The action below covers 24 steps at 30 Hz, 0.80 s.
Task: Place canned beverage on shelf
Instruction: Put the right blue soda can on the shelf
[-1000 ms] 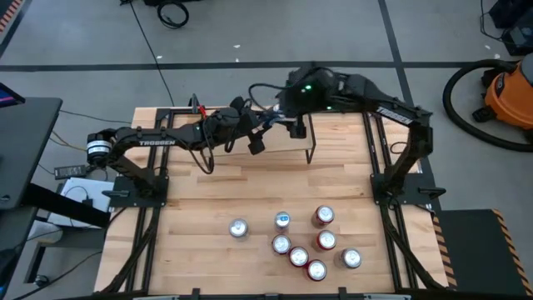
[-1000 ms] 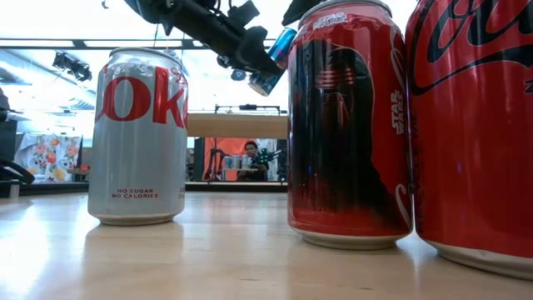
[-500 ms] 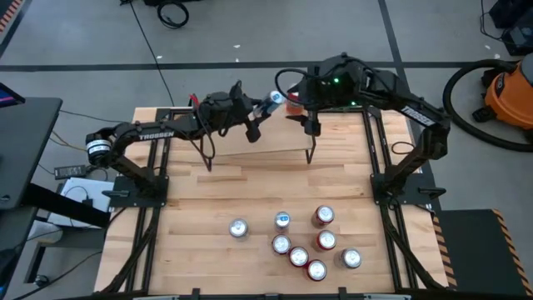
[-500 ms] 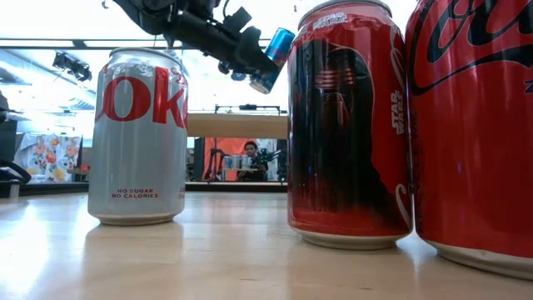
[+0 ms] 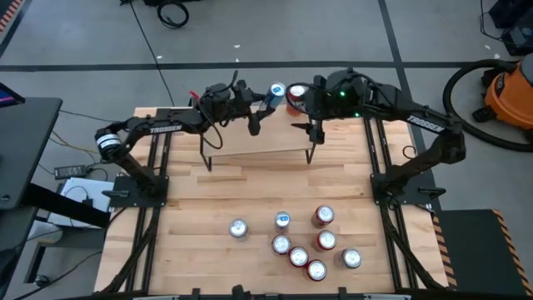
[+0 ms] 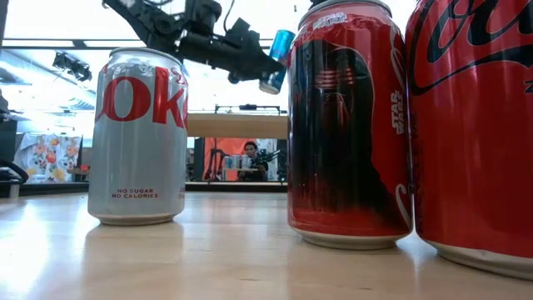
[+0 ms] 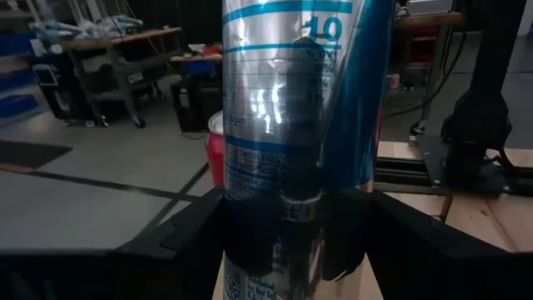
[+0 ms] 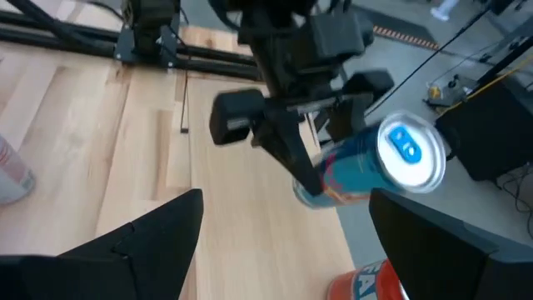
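The left hand [image 5: 265, 102] grips the blue can [image 5: 276, 92] tilted above the shelf's [image 5: 250, 142] far edge, ready for setting down; the right hand [image 5: 310, 112] hovers beside it, fingers spread, empty.

ten cans [image 5: 298, 256], one shelf [image 5: 258, 142], two claws [image 5: 265, 102].

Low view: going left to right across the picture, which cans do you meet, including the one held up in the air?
Silver Coke can → blue can held aloft in the left tool → dark Star Wars can → big red can at the right edge.
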Available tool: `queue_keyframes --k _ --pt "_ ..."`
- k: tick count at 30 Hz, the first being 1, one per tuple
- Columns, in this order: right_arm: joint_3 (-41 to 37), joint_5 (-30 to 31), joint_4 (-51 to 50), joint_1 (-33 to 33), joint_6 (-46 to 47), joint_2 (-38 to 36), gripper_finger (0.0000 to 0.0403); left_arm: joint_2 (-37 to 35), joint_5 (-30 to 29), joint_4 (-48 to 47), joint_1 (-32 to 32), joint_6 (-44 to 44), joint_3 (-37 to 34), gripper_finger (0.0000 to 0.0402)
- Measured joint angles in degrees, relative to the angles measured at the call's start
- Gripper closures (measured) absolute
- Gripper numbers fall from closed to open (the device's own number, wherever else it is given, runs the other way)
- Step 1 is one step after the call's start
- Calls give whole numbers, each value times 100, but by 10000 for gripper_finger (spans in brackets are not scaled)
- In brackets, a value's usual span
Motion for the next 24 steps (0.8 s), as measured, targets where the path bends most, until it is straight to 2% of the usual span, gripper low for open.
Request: queue_keyframes --k 10,21,24 --pt "-1363 -35 847 42 134 -730 49 510 330 926 245 -486 -2 157" --pt "-1764 -22 1295 226 179 -791 49 532 404 952 228 -536 0 157" --pt "-1768 229 1426 219 45 -796 49 532 403 966 153 -535 0 157"
